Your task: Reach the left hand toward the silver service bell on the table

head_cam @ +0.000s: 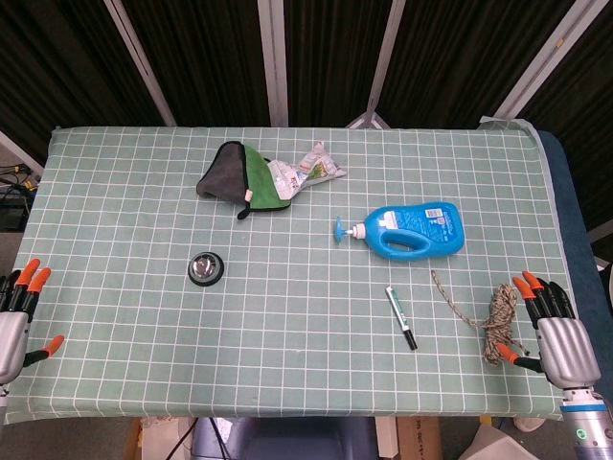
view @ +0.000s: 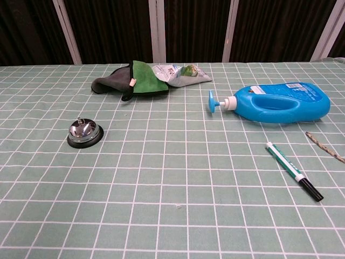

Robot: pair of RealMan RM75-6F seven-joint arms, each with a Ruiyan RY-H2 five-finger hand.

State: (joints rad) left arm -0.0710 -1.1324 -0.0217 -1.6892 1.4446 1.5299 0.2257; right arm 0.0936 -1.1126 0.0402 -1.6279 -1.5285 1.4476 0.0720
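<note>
Left hand (head_cam: 17,316): resting at near left edge, fingers (head_cam: 29,278) spread and pointing away, thumb sticking out sideways, holding nothing. Right hand (head_cam: 560,340): sitting at near right edge, fingers (head_cam: 536,287) extended and apart, gripping nothing. Both showing in head view only.

A green-and-grey cloth (head_cam: 237,177) lies folded toward the far edge of the table (head_cam: 115,201), left of centre, with a crumpled printed plastic packet (head_cam: 308,170) touching its right side. Right of centre a blue pump bottle (head_cam: 412,230) lies on its side, nozzle pointing left. Nearer the front edge lies a green-and-white marker (head_cam: 401,317), black cap toward the front. A bundle of twine (head_cam: 493,316) sits near the front right corner, one loose end trailing toward the bottle.
</note>
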